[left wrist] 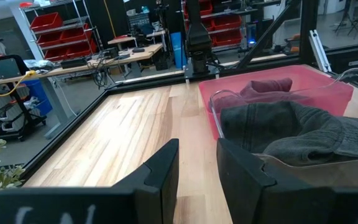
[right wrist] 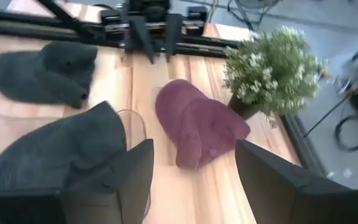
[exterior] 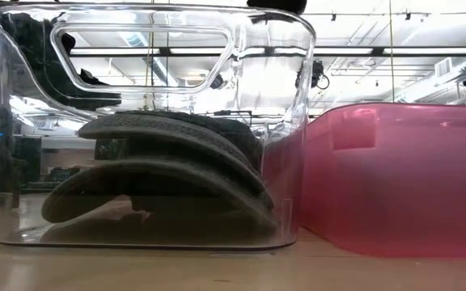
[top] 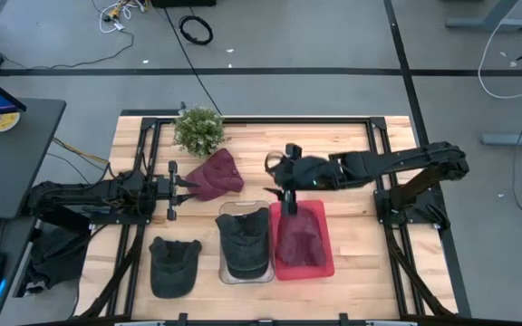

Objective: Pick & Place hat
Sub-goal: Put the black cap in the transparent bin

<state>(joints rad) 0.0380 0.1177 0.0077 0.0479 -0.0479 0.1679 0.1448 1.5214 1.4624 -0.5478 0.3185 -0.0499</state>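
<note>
A maroon hat (top: 216, 174) (right wrist: 197, 124) lies on the bare wood beside a potted plant (top: 198, 129). A dark grey hat (top: 173, 265) lies flat near the table's front left. Another dark hat (top: 245, 237) (exterior: 160, 174) sits in a clear bin (top: 224, 214). A second maroon hat (top: 299, 240) rests in a red bin (top: 327, 237). My right gripper (top: 277, 178) (right wrist: 194, 180) hangs open above the table, between the bins' far ends and the loose maroon hat, pointing slantwise down at that hat. My left gripper (top: 181, 184) (left wrist: 197, 180) stays level at the table's left, open, just short of the same hat.
The black frame rails (top: 261, 119) run round the table top. The plant stands close behind the loose maroon hat. Bare wood (left wrist: 129, 130) stretches between my left gripper and the bins. The clear bin and the red bin (exterior: 403, 178) stand side by side at the front.
</note>
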